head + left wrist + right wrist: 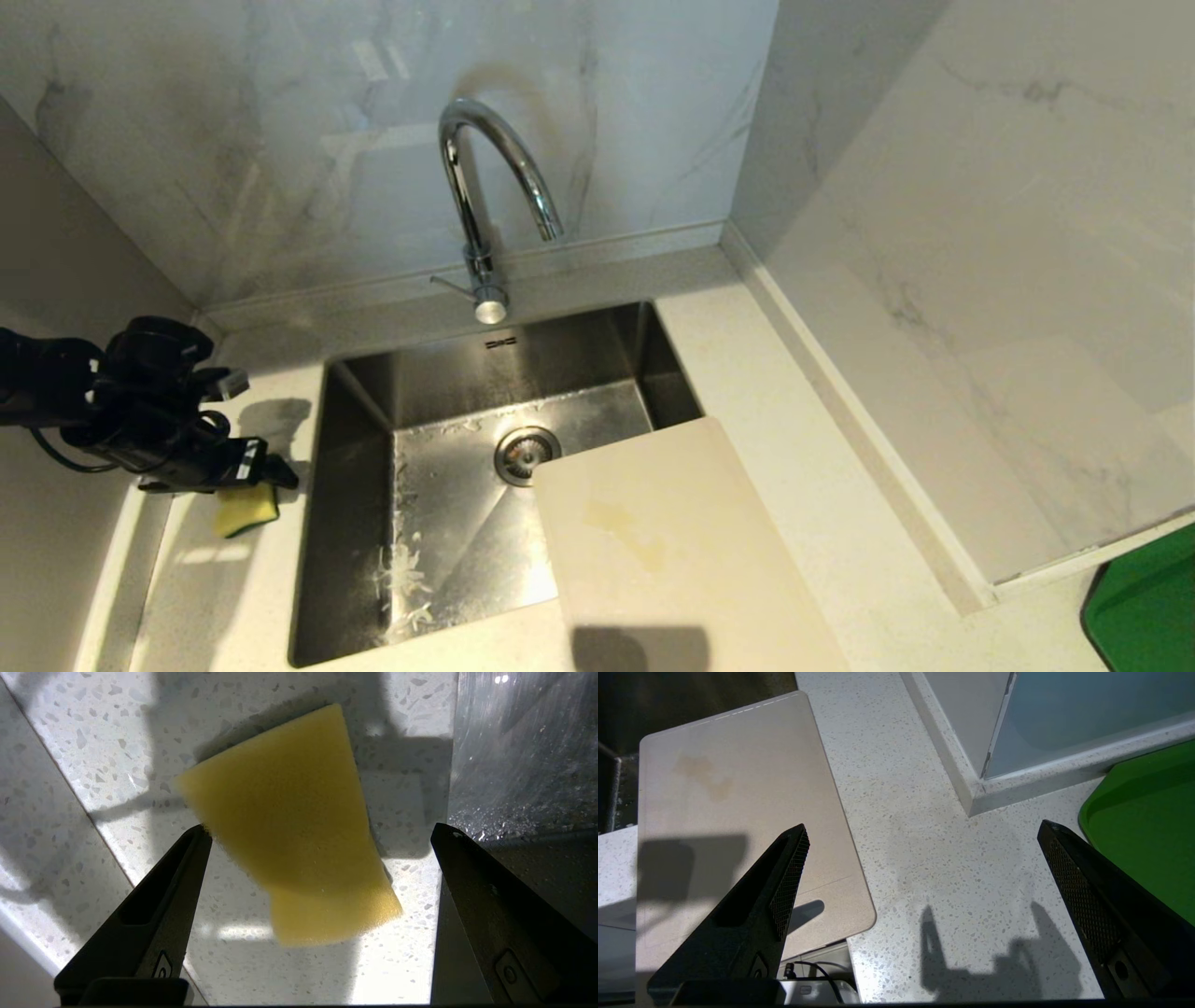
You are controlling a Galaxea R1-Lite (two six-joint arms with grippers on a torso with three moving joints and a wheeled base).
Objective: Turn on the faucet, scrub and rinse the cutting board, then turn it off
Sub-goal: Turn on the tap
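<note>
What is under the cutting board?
The cutting board bridges the sink's near right corner and the counter. It partly covers the drain. Whatever lies on the basin floor beneath it is hidden.

Head view fairly bright, cool cast; wall (280,140) carries soft window-like glare at 11 o'clock. Faucet (485,187) shows sharp highlights and a faint shadow on the wall behind. Sink (448,504) is dim at its 9 o'clock wall, with glints on wet streaks. Dark square shadow on board (653,560) at 6 o'clock. Left wrist view: sponge (289,826) soft, slightly blurred, with hard shadows on counter (93,765). Right wrist view crisp, gripper shadows at 6 o'clock.
</note>
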